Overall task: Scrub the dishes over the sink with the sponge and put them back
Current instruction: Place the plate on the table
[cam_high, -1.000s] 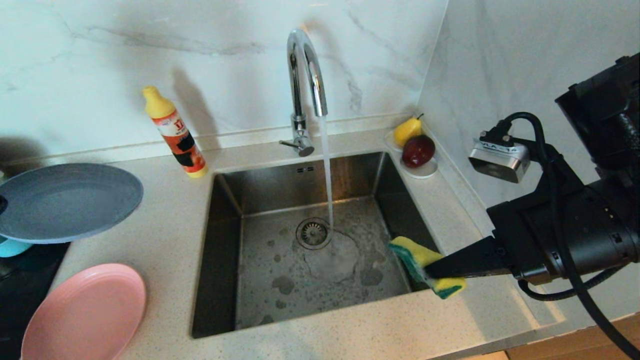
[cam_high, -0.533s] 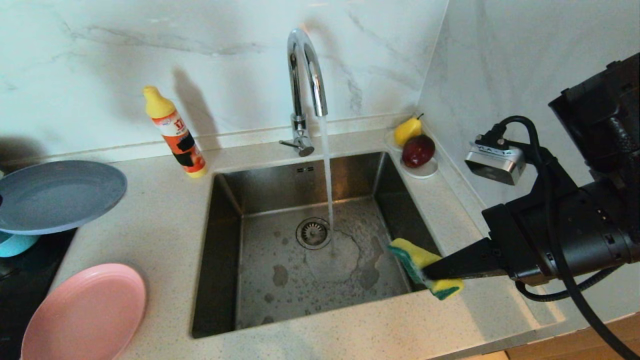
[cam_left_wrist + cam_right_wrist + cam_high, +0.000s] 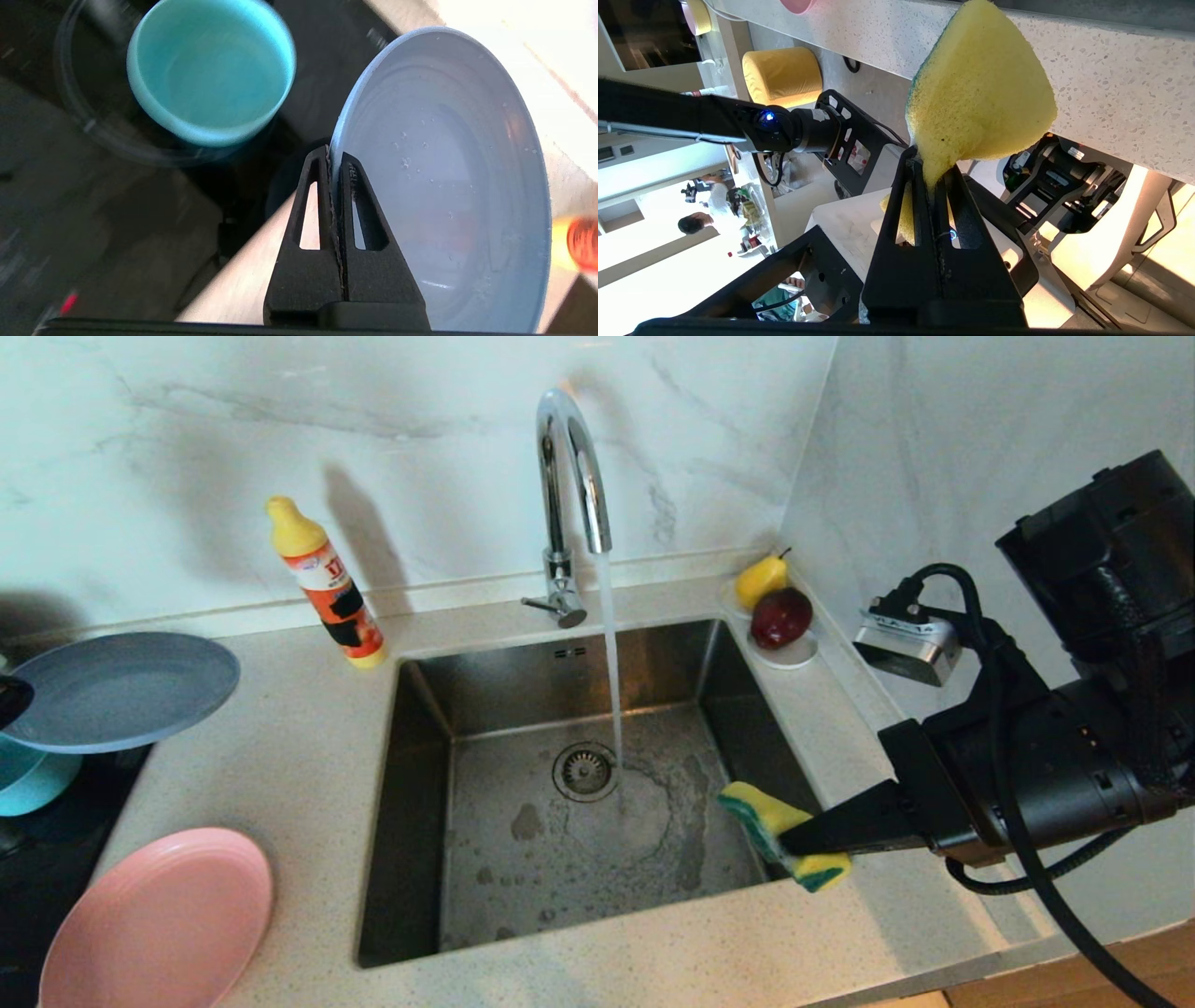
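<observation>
Speckled pale stone makes up the countertop [image 3: 308, 784] I am working over, backed by white marble-look wall panels [image 3: 187, 448] on the far side and the right. At the near left a round pink plastic plate [image 3: 159, 924] lies flat on the counter edge. Just beyond it my left gripper [image 3: 334, 161] is pinched tight on the rim of the round light-blue plate [image 3: 121, 689], holding it level above the dark area left of the counter; in the left wrist view water droplets dot the plate's inside. Partly under that plate sits the small teal bowl [image 3: 33, 784], upright.

In the middle lies the square brushed-steel sink [image 3: 523, 709], its floor wet in patches around the round drain strainer [image 3: 584, 771]. At the sink's near right corner my right gripper [image 3: 789, 845] is clamped on the yellow sponge with a dark green scouring side [image 3: 780, 831], holding it over the rim, partly above the basin and partly above the counter.

Farther back, the tall curved chrome tap [image 3: 571, 476] runs a thin stream down beside the strainer. Left of it stands a tilted orange bottle with a yellow cap [image 3: 327, 583]; its label carries printing I cannot read. At the far right corner a small white saucer [image 3: 782, 649] holds a yellow pear [image 3: 759, 581] and a dark red fruit [image 3: 780, 617], touching each other.
</observation>
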Motion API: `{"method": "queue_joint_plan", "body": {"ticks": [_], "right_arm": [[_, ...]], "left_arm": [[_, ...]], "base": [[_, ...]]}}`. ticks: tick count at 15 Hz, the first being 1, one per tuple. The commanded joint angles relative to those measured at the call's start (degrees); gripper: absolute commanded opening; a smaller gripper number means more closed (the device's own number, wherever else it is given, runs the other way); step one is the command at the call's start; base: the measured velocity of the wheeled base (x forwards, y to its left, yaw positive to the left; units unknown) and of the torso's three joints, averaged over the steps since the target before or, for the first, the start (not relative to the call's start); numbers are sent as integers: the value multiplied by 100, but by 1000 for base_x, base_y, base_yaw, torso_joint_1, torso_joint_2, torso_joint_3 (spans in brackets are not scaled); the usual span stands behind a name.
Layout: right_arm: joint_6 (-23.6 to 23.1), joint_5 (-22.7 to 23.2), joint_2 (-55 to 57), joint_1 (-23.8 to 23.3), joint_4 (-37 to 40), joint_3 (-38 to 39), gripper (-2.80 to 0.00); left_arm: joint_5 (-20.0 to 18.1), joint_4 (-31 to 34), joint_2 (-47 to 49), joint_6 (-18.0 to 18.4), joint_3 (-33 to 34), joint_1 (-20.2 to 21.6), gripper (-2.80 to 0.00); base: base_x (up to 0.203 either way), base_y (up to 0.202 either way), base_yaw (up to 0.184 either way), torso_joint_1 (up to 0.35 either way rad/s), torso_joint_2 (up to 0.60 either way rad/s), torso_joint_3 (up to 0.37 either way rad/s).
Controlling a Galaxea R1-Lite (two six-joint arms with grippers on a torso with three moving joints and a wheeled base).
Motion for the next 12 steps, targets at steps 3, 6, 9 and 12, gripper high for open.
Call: {"method": "queue_joint_plan", "body": {"ticks": [3, 6, 9, 12], "right_arm": [[6, 27, 56, -77, 15, 76, -280], [14, 40, 100, -77, -29, 59, -280], [14, 45, 100, -86, -89, 92, -280], [14, 45, 109, -165, -99, 163, -280]], "left_arm": [[-184, -77, 850, 2, -571, -8, -280], [-345, -314, 1217, -6, -882, -35, -280], [-351, -261, 1575, 14, -1333, -192, -280], [-351, -262, 2012, 83, -1571, -320, -280]], "base": [[0, 0, 0, 0, 0, 0], [0, 0, 0, 0, 0, 0], [0, 0, 0, 0, 0, 0], [0, 0, 0, 0, 0, 0]]}}
